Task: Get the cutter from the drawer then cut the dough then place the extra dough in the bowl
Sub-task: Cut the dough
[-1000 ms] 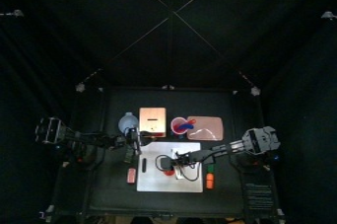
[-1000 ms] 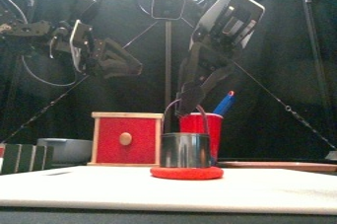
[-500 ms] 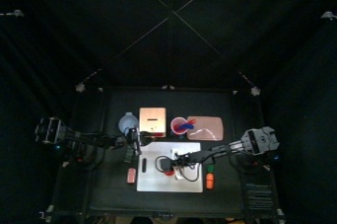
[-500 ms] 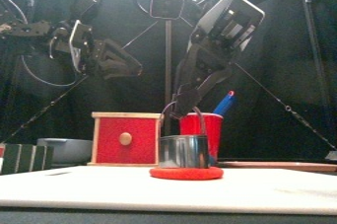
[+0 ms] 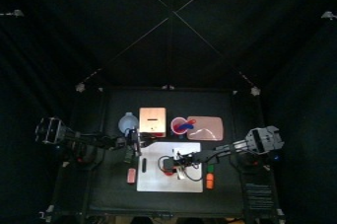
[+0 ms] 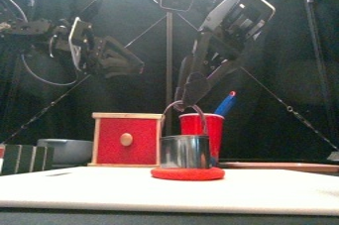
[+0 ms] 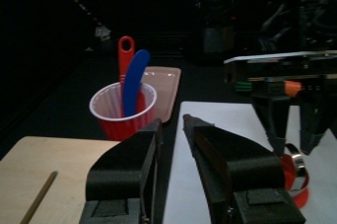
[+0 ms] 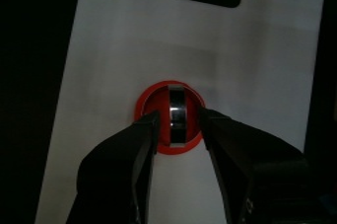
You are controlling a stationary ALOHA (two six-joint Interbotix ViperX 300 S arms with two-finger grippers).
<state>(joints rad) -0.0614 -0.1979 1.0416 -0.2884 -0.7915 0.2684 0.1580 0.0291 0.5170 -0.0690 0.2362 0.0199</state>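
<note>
A round metal cutter (image 6: 185,151) with a wire handle stands on the red dough disc (image 6: 187,173) on the white cutting board (image 6: 79,191). My right gripper (image 6: 191,98) hangs open just above the handle; in its wrist view the jaws straddle the cutter (image 8: 172,117) and dough (image 8: 171,147) from above without gripping them. From above, the dough (image 5: 170,164) lies mid-board with the right gripper (image 5: 187,164) beside it. My left gripper (image 7: 174,127) is open and holds nothing, hovering left of the board (image 5: 137,150). The wooden box (image 6: 127,140) shows its red drawer front pushed in.
A red cup (image 6: 203,135) with a blue and a red toy knife stands beside the pink tray (image 5: 211,127) behind the board. The blue-grey bowl (image 5: 128,122) sits left of the wooden box (image 5: 152,121), near the left arm.
My right gripper has opened wider, still just above the cutter's handle. The cutter stays on the dough. The left arm has not moved.
</note>
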